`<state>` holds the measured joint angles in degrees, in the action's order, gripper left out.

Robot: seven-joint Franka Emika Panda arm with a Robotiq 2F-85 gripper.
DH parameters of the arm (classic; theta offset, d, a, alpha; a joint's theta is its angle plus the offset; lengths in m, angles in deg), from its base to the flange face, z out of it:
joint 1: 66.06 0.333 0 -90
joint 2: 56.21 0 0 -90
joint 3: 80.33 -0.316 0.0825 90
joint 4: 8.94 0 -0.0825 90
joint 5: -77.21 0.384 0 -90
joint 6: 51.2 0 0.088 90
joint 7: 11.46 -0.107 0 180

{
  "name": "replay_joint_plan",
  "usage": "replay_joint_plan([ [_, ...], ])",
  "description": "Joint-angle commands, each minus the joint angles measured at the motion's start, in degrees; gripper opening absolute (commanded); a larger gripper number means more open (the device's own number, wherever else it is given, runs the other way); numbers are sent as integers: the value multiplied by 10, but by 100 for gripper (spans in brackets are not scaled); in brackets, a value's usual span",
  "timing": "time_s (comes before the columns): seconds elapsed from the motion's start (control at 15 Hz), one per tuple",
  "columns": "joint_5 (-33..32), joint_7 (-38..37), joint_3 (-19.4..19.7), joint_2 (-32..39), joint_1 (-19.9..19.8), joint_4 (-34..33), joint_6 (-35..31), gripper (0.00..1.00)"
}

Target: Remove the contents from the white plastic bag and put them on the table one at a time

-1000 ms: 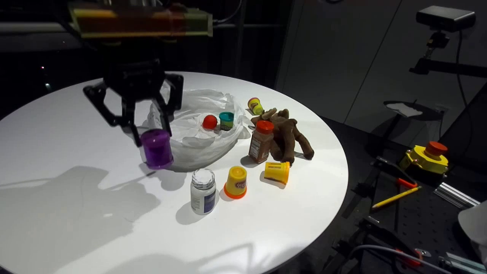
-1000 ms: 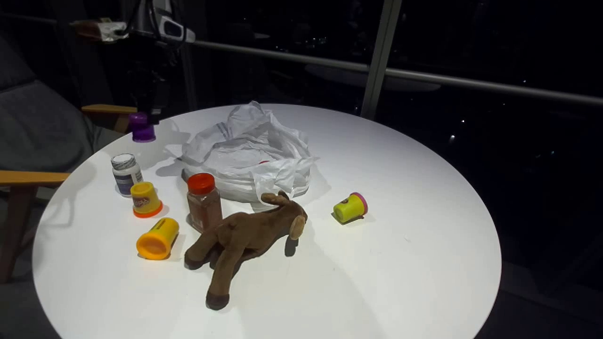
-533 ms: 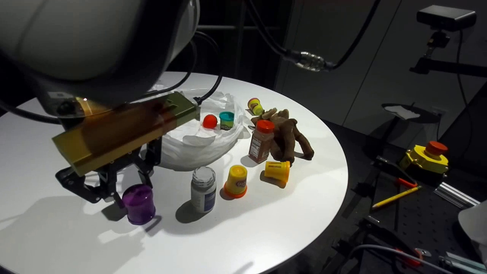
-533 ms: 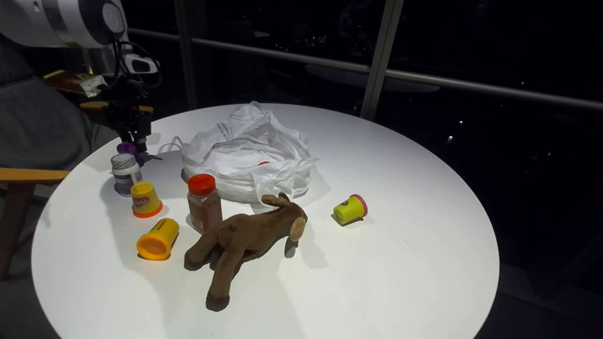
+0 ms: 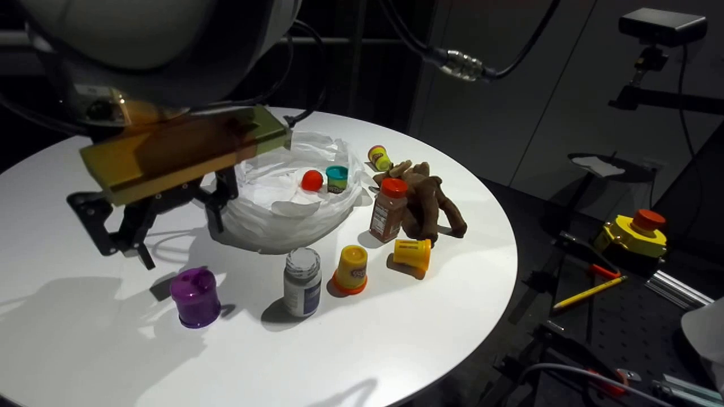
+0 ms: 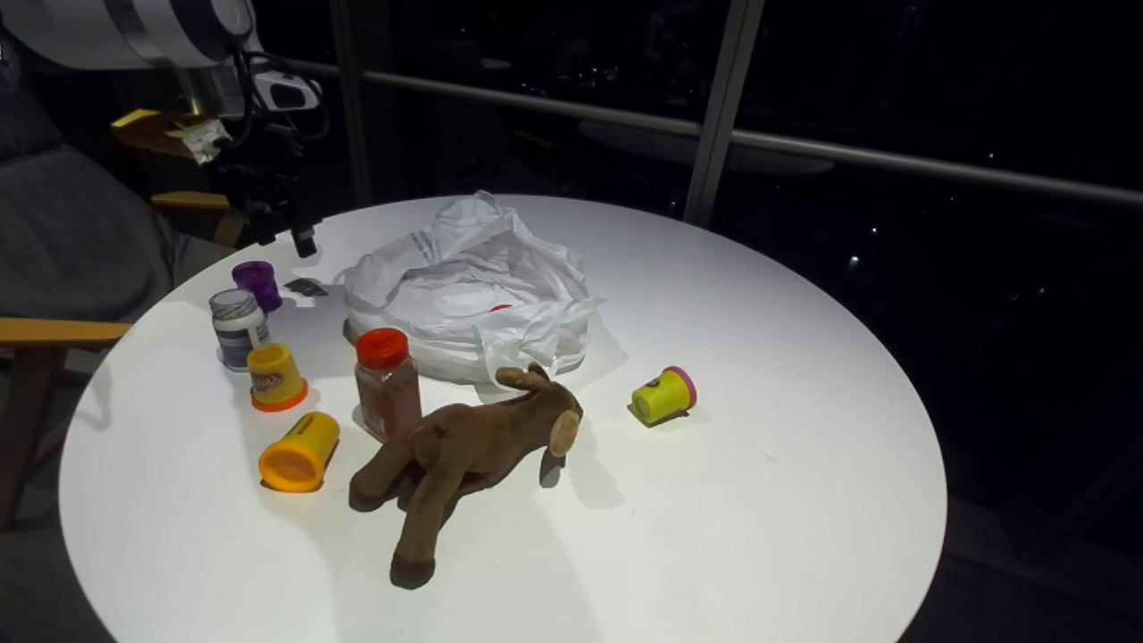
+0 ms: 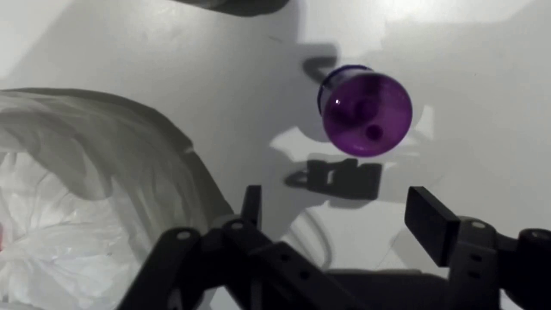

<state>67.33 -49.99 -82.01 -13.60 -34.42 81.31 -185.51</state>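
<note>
The white plastic bag (image 5: 283,226) lies open on the table (image 5: 249,362); it also shows in an exterior view (image 6: 420,344) and in the wrist view (image 7: 129,142). Inside it are a red round thing (image 5: 311,181) and a teal-lidded tub (image 5: 337,180). A purple tub (image 5: 195,299) stands on the table beside the bag, also seen in the wrist view (image 7: 367,114). My gripper (image 5: 182,242) is open and empty above the table, higher than the purple tub and apart from it. In the wrist view its fingers (image 7: 338,206) are wide apart with only tabletop between them.
A white bottle (image 5: 302,282) stands near the purple tub. An upright yellow tub (image 5: 350,270), a lying yellow tub (image 5: 411,255), a red-lidded spice jar (image 5: 388,210), a brown plush animal (image 6: 473,446) and a lying lime tub (image 6: 663,396) are around the bag.
My gripper carried the purple tub down to the table beside the white bottle. It then opened, let the tub go and rose off it. The other objects have not moved.
</note>
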Motion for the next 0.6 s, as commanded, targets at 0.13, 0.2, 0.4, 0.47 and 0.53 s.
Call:
replay_joint_plan([
  [0.13,-5,-5,21,-86,-36,31,54,100],
  [0.2,0,-6,23,-92,-48,33,70,100],
  [0.4,11,-25,33,-92,-87,37,100,100],
  [0.47,15,-29,37,-95,-103,46,105,100],
  [0.53,16,-38,43,-93,-116,52,101,100],
])
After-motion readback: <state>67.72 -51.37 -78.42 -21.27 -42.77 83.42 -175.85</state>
